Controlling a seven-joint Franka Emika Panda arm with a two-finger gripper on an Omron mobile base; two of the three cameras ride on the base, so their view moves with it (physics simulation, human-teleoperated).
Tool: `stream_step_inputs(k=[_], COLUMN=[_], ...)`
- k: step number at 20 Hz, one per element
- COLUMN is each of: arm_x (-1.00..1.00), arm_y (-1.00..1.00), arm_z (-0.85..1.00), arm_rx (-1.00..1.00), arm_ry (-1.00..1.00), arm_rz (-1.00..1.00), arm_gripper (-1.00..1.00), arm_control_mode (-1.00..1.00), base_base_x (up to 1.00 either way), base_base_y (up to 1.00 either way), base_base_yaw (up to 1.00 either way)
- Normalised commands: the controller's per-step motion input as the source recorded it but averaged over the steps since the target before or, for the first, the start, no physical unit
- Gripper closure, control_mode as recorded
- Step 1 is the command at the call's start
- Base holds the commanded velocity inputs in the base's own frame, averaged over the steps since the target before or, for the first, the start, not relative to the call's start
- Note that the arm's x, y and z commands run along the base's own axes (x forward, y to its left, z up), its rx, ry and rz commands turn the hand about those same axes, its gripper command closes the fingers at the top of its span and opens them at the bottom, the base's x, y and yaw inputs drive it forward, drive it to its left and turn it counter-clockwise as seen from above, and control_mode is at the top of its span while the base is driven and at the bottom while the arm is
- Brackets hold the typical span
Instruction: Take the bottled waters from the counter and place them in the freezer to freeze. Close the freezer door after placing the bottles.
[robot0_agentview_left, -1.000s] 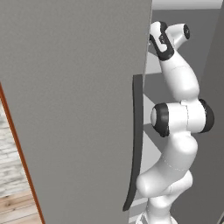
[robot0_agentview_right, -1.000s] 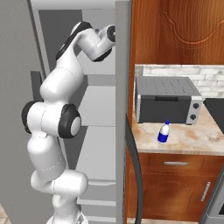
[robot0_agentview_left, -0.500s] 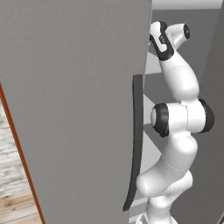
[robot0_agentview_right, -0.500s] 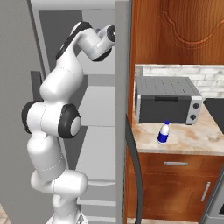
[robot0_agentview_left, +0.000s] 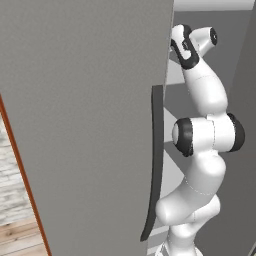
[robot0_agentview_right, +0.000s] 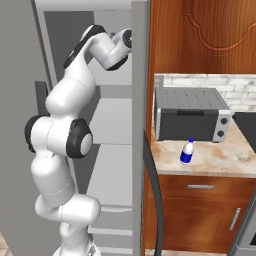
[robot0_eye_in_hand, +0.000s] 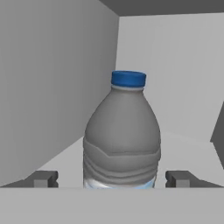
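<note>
Freezer shelf (robot0_eye_in_hand: 188, 148): grey bottle (robot0_eye_in_hand: 121, 140) upright btwn tips of gripper (robot0_eye_in_hand: 111, 179), jaws apart, not touching.

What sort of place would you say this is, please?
A simulated home kitchen, it seems: a tall grey freezer stands open, a toaster oven sits on a stone counter, with wooden cabinets below.
</note>
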Motion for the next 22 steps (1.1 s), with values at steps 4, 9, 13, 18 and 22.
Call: stream_step_inputs(k=[4, 9, 13, 18, 22], arm_x=[-0.25, -0.4, -0.42, -0.48, -0.51], arm_y=[0.01, 0.0, 0.0, 0.0, 0.0], arm_z=[0.02, 0.03, 0.06, 0.09, 0.04], arm_rx=[0.0, 0.0, 0.0, 0.0, 0.0], arm_ry=[-0.01, 0.0, 0.0, 0.0, 0.0], arm_rz=[-0.01, -0.09, -0.09, -0.08, -0.07], arm_gripper=[-1.0, -1.0, -1.0, -1.0, -1.0], arm_control_mode=[-1.0, -1.0, -1.0, -1.0, -1.0], base_base_x=[0.0, 0.0, 0.0, 0.0, 0.0], base_base_y=[0.0, 0.0, 0.0, 0.0, 0.0], base_base_yaw=[0.0, 0.0, 0.0, 0.0, 0.0])
